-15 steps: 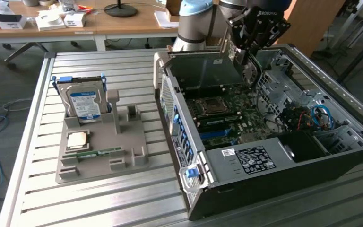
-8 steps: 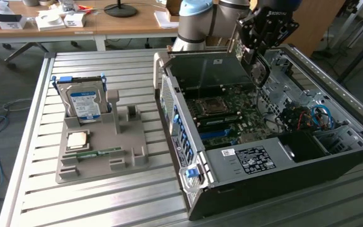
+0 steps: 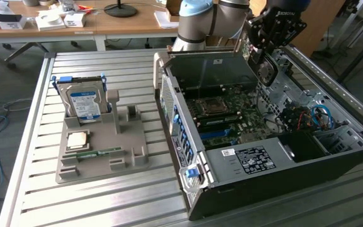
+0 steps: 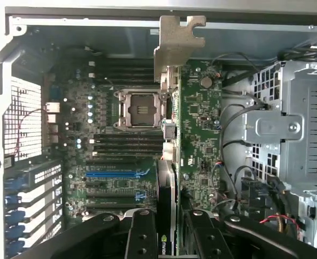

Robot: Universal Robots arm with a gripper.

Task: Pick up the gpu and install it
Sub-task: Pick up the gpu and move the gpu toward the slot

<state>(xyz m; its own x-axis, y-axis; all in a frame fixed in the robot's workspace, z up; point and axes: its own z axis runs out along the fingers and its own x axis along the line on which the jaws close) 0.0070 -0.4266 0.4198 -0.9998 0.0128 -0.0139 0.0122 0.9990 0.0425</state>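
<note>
Slatted metal counter (image 3: 36, 189) carries, nearest us, an open computer case (image 3: 276, 161). Its motherboard (image 3: 222, 118) is exposed and the processor socket (image 4: 139, 110) is empty. At the exterior view's left we note a grey tray (image 3: 99, 161) holding a hard drive (image 3: 83, 104), a processor chip (image 3: 79, 139) and a memory stick (image 3: 93, 153). Farther back, the gripper (image 3: 262, 47) has its jaws clamped on the gpu (image 4: 170, 172), edge-on above the case. The card's long axis runs straight away from the wrist, bracket (image 4: 177, 40) at the far end. We judge it not yet seated.

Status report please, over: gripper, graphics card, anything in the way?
Gripper shut on graphics card. Card held edge-on over open case, above motherboard, not yet seated. Loose cables close beside it, by drive cage.
</note>
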